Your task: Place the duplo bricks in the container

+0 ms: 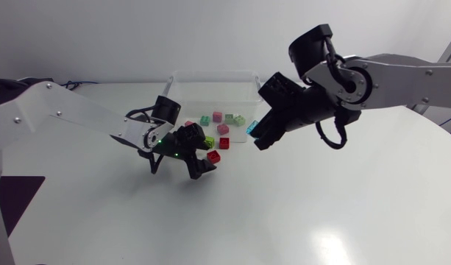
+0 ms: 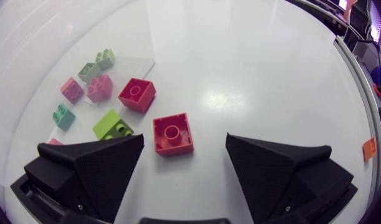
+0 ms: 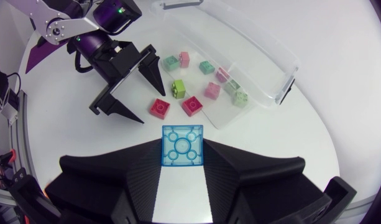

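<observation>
- Beyond the container's near side, the white table lies bare but for an orange brick near its curved edge, well apart from every other brick, so the widest open room is on the side away from the container.
- Against the container's near side sits a cluster of pink and green bricks. They lie on or behind clear plastic, and I cannot tell whether they are inside its wall.
- A step farther from the container, on bare table, are a crimson brick, a lime brick and, farthest out, a red brick.
- The left gripper hangs low over this outer group with its jaws spread wide. The red brick lies flat on the table between the fingers, nearer one of them, with clear table showing on the other side and neither finger pressing it. The lime brick is just beside the nearer finger's outer tip.
- The right gripper is raised off the table near the container's front corner on my right. Its fingers are clamped from two sides on a translucent blue brick, which is held clear of the table and of the other bricks.
- The two grippers are apart, with the crimson brick on the table between them.
</observation>
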Action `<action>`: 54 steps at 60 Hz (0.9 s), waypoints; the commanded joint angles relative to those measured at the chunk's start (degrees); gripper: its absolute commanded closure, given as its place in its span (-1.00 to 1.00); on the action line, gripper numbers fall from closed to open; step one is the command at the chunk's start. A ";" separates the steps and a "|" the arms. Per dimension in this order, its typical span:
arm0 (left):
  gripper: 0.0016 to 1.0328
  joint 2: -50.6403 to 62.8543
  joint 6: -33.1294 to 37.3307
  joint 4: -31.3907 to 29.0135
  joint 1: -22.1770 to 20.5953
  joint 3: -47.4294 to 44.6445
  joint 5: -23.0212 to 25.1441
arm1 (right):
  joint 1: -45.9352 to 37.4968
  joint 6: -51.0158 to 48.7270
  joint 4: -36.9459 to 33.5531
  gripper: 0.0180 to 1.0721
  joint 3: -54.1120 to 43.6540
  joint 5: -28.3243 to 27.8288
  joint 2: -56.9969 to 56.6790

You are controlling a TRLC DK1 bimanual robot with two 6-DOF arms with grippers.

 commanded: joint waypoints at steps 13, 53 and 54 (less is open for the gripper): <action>-0.78 3.67 -1.30 3.09 0.03 3.01 -2.32 | -0.71 -1.24 -1.85 0.39 -1.06 -1.04 -3.34; 0.64 5.96 -1.82 2.21 -2.87 4.41 -2.24 | -2.38 3.60 -0.36 0.38 11.07 -1.21 1.23; 0.64 5.96 -1.82 2.04 -2.87 4.41 -2.24 | -2.47 3.68 -0.36 0.38 11.42 -1.12 1.58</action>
